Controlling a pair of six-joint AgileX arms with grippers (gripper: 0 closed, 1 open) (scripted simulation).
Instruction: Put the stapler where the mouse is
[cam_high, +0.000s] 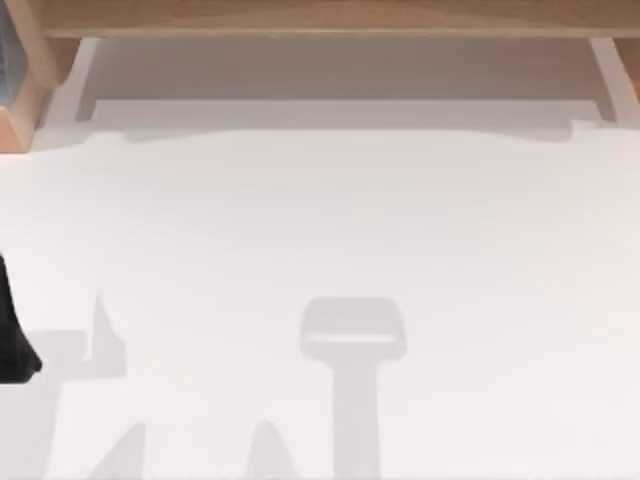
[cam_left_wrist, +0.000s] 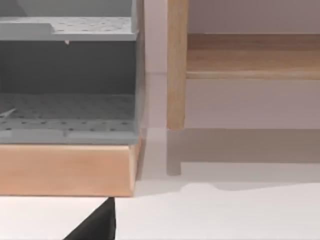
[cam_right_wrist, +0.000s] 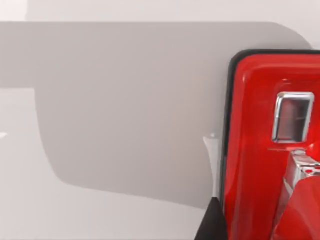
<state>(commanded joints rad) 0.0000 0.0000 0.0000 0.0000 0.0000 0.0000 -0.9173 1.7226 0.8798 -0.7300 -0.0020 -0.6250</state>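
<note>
No readable text, label, brand or number anywhere — not on the stapler (cam_right_wrist: 255, 150), nor the grey tray (cam_left_wrist: 67, 80) — both unmarked.

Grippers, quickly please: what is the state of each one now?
Left end effector: at the table's left edge, state cannot be told.
Right end effector: close against the red stapler, grip cannot be told.
</note>
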